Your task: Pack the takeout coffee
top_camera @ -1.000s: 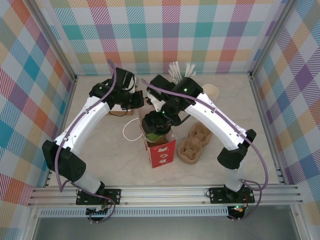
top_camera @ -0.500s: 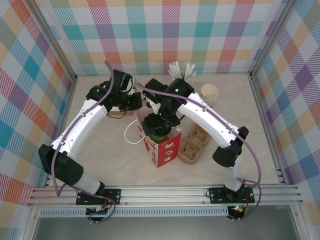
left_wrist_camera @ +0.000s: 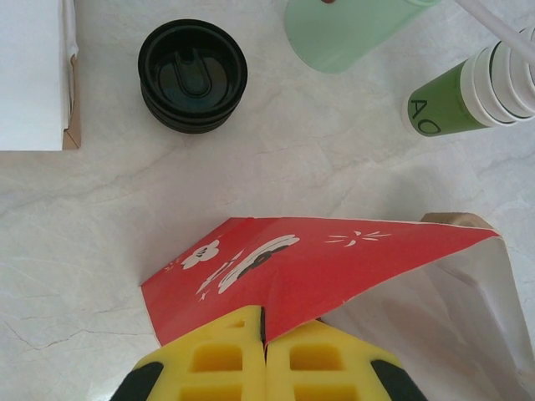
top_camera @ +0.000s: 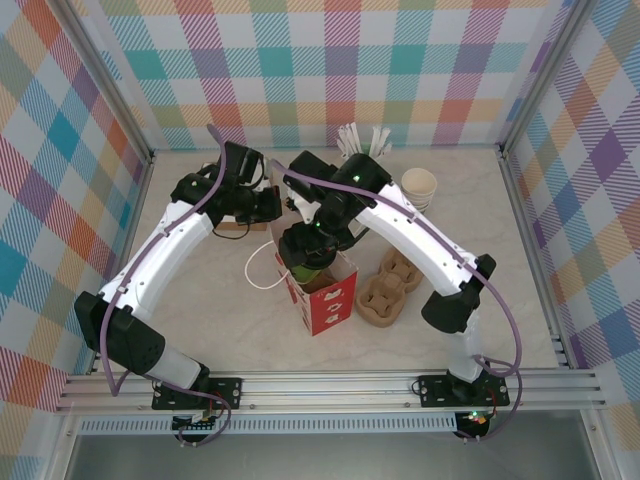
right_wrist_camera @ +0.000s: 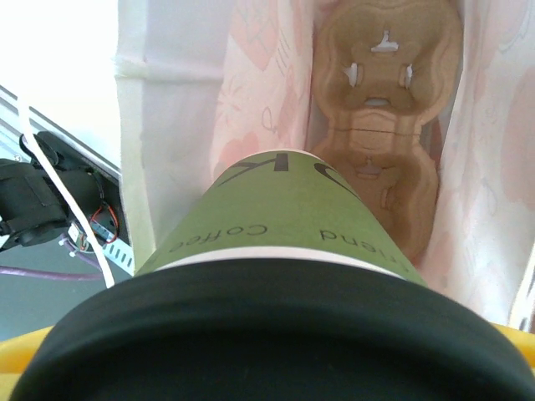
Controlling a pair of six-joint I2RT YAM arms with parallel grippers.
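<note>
Left jaws pinched the bag [left_wrist_camera: 292, 267] rim open so right jaws, clamped on the coffee [right_wrist_camera: 276, 217], could lower it in.

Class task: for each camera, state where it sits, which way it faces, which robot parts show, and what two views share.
Top external: above, behind the bases, facing down at the table; left arm, right arm show.
Left wrist: facing down; left hand pinches the red bag.
Right wrist: facing down into the bag; right hand holds the takeout coffee.
Both wrist views share the bag.
</note>
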